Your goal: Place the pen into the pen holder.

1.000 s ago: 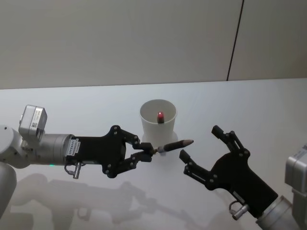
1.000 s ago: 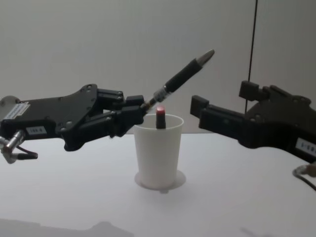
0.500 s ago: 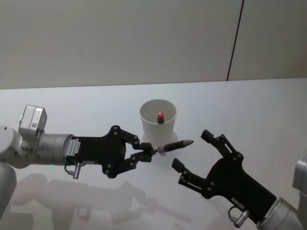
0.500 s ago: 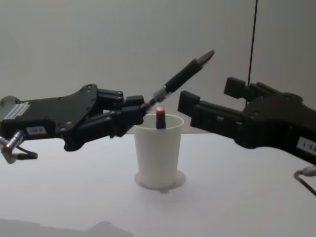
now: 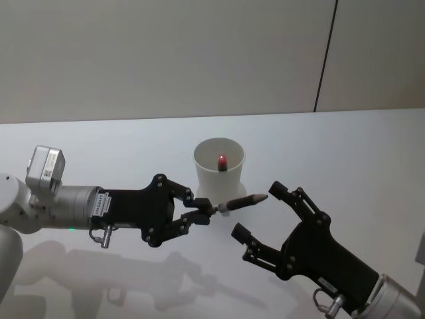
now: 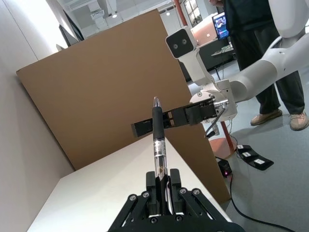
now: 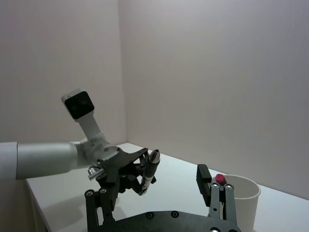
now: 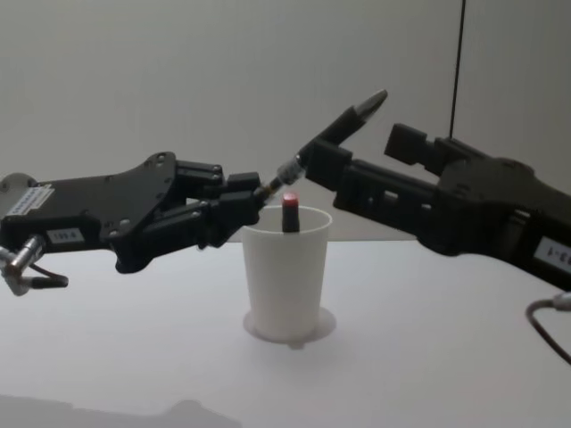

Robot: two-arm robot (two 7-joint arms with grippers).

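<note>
The right tool [image 5: 257, 211] has moved in toward the pen [image 5: 242, 201] since a second ago. Its fingers are spread wide, and one fingertip is now just beside the pen's tip. In the chest view its near finger crosses in front of the barrel, and contact cannot be judged. The left tool [image 5: 202, 216] has not shifted and still pinches the pen's lower end, holding it tilted in the air just in front of the pen holder [image 5: 209, 176]. The cup stands unmoved on the desk [image 5: 99, 146] with a red-capped thing [image 5: 222, 160] inside.
</note>
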